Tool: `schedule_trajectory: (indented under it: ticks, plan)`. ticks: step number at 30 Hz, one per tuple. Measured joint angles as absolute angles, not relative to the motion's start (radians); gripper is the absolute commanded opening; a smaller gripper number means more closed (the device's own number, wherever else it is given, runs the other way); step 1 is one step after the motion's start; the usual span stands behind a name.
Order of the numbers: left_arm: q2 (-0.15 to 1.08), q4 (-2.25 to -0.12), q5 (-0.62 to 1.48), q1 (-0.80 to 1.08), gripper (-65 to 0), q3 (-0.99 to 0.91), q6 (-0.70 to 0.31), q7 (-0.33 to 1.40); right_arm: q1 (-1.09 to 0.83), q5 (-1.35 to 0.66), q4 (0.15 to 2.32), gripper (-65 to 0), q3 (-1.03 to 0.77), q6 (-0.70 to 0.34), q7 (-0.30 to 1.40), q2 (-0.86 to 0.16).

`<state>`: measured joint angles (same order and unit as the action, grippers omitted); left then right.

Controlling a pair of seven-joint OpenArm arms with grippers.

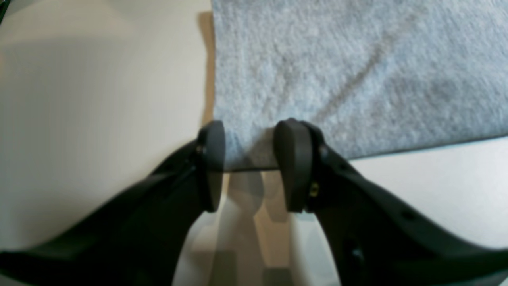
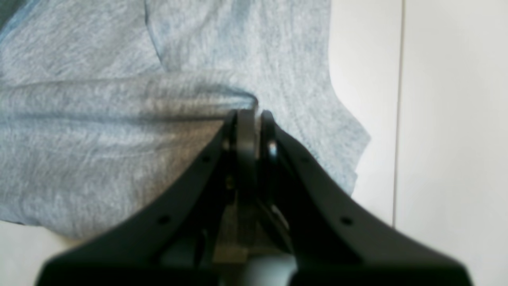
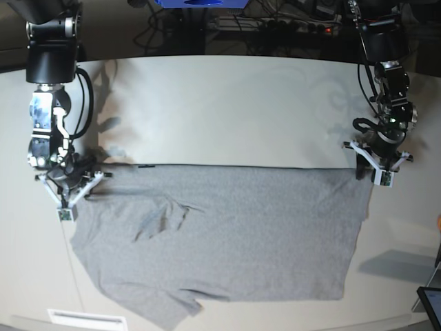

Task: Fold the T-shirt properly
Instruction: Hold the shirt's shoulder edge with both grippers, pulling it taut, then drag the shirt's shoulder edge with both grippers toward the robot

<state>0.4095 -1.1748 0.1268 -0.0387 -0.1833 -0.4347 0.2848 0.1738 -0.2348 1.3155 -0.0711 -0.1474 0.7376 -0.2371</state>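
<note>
Nearest to us in the base view, the large heather-grey cotton T-shirt (image 3: 234, 234) lies spread plain side up on the pale, smooth worktop (image 3: 220, 110), its far edge pulled into a straight line between the two arms and a short sleeve angling toward the near edge. We see a small cluster of wrinkles on the cloth toward our right arm's side. Our right gripper (image 2: 252, 119) — black, with moulded plastic fingers — has its jaws closed tight on a pinched ridge of the grey fabric at that far corner, the cloth bunching up just ahead of the tips. Our left gripper (image 1: 250, 159) sits at the opposite far corner with its jaws parted, one black pad (image 1: 293, 163) on each side of the shirt's corner — the fabric edge lies between them, but we cannot tell whether they press on it.
</note>
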Motion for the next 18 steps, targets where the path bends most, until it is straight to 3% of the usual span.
schedule_trajectory:
  ticks: [6,15,18]
  plan:
    - [0.410,-1.175,0.126,-0.039,-41.1,-0.183,-0.435,0.287,0.171,-0.088,1.419,-41.1,-0.125,-0.144,0.738,-0.226]
    - [0.408,-1.176,0.130,-0.039,-41.1,-0.183,-0.435,0.287,0.167,-0.017,1.457,-39.9,-0.124,-0.147,0.746,-0.193]
    - [0.408,-1.211,0.130,-0.033,-41.1,-0.184,-0.435,0.295,0.130,-0.015,1.558,-39.9,-0.124,-0.145,0.732,-0.189]
